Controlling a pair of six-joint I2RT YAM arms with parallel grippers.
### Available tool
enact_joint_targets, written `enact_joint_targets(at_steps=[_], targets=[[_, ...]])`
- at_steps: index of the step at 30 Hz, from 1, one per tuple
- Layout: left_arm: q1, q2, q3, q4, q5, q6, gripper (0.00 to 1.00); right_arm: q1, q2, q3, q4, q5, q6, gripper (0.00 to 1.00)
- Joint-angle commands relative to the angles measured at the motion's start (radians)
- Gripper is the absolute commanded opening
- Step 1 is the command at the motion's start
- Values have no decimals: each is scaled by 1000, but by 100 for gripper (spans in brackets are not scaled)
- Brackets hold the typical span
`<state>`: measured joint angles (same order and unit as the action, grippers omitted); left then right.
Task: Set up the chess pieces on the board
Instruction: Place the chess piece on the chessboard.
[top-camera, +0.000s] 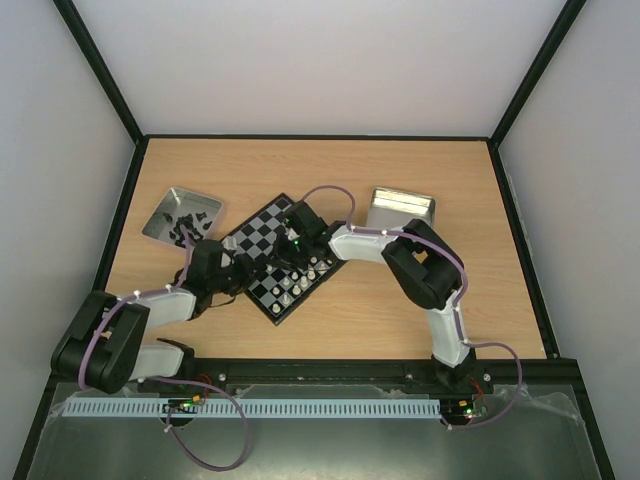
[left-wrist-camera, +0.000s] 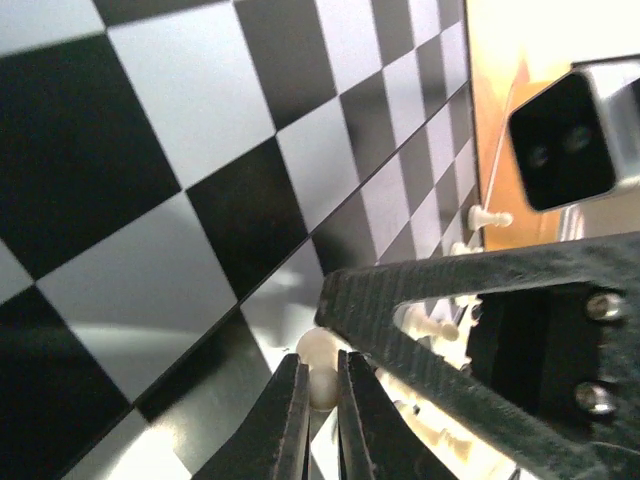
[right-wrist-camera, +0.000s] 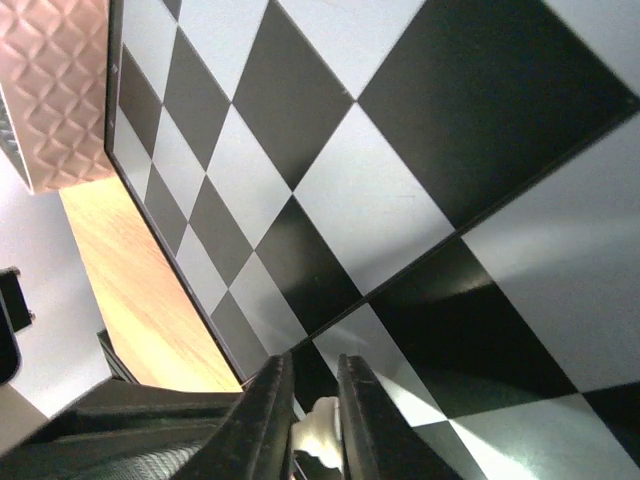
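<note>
**Board** (top-camera: 262, 232): flat square of black and light grey checks. It lies cornerwise on the wooden surface (top-camera: 400, 310), between the two arms.

**Chess pieces** (top-camera: 305, 277): small cream figures standing upright in rows along the board's near-right edge (too small from above to count). The left wrist view shows a few of them side-on at the board's edge, next to bare wood.

**Left end effector** (left-wrist-camera: 320, 360): low over the board, reaching in from the left. Its fingers are drawn together and clamped on the rounded top of one cream piece (left-wrist-camera: 318, 348). That piece sits over the line where a grey check meets a black one. Whether its base touches the board cannot be told.

**Right end effector** (right-wrist-camera: 312, 362): low over the board, reaching in from the right, just beside the left one. A pale piece (right-wrist-camera: 320, 422) sits between its fingers, which stand slightly apart. Whether they press on it or only flank it cannot be told, nor whether it is the same piece the left one holds.

**Left tray** (top-camera: 158, 212): shallow metal tray on the surface near the board's left corner, holding a cluster of dark pieces (top-camera: 185, 225).

**Right tray** (top-camera: 402, 207): shallow metal tray on the surface beyond the board's right corner, apart from the board.
</note>
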<state>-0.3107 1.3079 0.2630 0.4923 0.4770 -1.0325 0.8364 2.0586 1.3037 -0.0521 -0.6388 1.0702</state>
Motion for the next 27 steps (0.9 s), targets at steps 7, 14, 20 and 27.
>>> enact_joint_targets(at_steps=[7, 14, 20, 27], targets=[[-124, -120, 196, -627, -309, 210, 2, -6, -134, 62, -167, 314, -143, 34], [-298, -123, 342, -960, -517, 252, 2, -13, -237, 56, -248, 577, -202, 37], [-406, -62, 429, -1120, -604, 244, 2, -26, -302, 0, -258, 686, -198, 38], [-461, 22, 485, -1130, -547, 273, 2, -34, -319, -34, -260, 702, -196, 38]])
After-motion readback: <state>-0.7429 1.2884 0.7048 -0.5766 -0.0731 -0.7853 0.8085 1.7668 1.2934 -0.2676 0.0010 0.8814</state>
